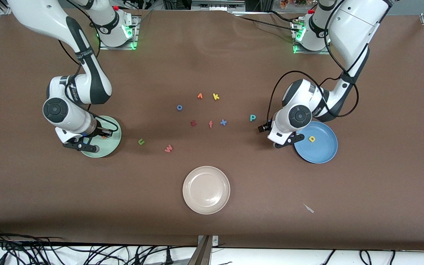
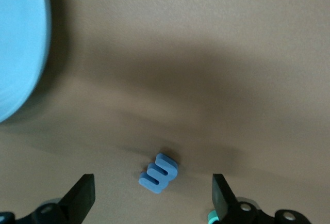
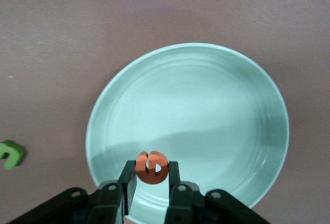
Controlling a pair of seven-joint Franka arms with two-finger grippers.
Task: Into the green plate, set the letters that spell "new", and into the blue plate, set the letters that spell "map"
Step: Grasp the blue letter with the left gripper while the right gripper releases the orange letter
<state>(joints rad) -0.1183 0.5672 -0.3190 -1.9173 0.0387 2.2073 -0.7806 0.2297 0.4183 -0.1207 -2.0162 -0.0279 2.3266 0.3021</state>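
The right gripper (image 3: 150, 182) is pinching the small orange foam e (image 3: 152, 167) over the round mint-green plate (image 3: 216, 105); the left gripper (image 2: 153, 198) (fingers spread wide) is hovering over the small blue foam m (image 2: 159, 173).

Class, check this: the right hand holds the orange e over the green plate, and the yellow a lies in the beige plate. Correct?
Not quite. The front view shows the yellow a in the blue plate, not the beige plate. The right hand does hold the orange e over the green plate.
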